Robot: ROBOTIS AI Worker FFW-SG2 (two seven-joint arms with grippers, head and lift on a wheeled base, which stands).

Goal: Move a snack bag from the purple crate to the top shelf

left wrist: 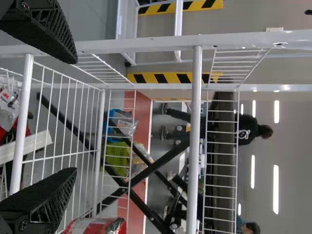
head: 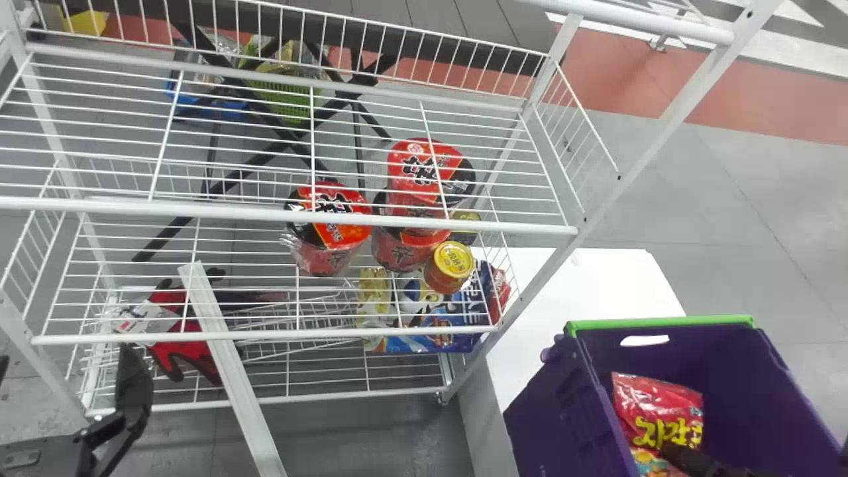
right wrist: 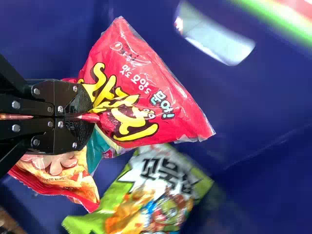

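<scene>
Low in the purple crate (head: 543, 424), my right gripper (head: 676, 454) is at the red snack bag (head: 652, 404). The right wrist view has that gripper (right wrist: 90, 116) shut on the left edge of the red snack bag (right wrist: 151, 87), pinching its film into folds. A green snack bag (right wrist: 146, 195) lies beneath it in the crate. At the lower left of the head view is my left gripper (head: 132, 391), in front of the rack. In the left wrist view the left gripper (left wrist: 73, 117) stands open with nothing between its fingers. The rack's top shelf (head: 265, 132) is at the upper left.
Red noodle packs (head: 331, 225) and a yellow-lidded cup (head: 452, 260) are on the rack, with a blue bag (head: 457, 315) and red gloves (head: 179, 331) lower down. A white rack post (head: 662, 126) stands between the shelves and the right side. The white table (head: 596, 285) adjoins the crate.
</scene>
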